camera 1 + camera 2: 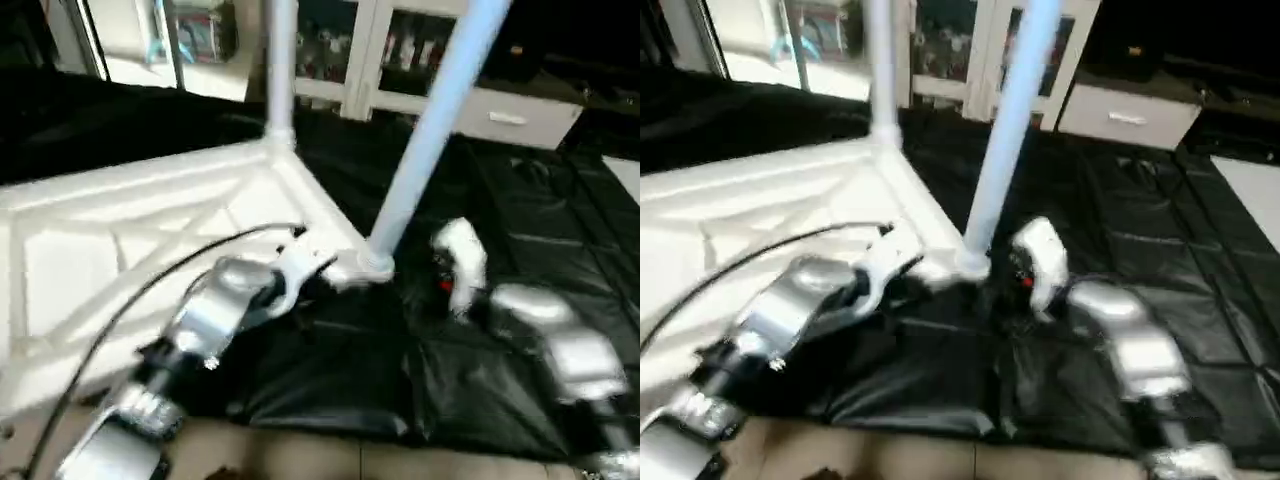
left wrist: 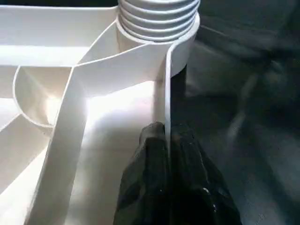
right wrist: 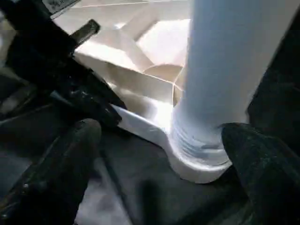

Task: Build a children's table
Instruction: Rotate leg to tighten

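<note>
The children's table top (image 1: 120,230) lies upside down on a black mat, its ribbed underside facing up. One white leg (image 1: 280,60) stands in the far corner socket. A second leg (image 1: 430,130) leans up from the near corner socket (image 1: 372,266), with its threaded end (image 2: 157,18) seated in the socket. My left gripper (image 2: 166,136) is shut on the top's thin rim wall just beside that socket. My right gripper (image 3: 164,145) is open, one black finger (image 3: 70,154) on each side of the leg's base (image 3: 201,140), apart from it.
The black mat (image 1: 520,200) covers the floor under and to the right of the table top. White cabinets (image 1: 500,110) stand at the back. Tan floor (image 1: 300,455) shows at the near edge. A black cable (image 1: 150,280) loops over my left forearm.
</note>
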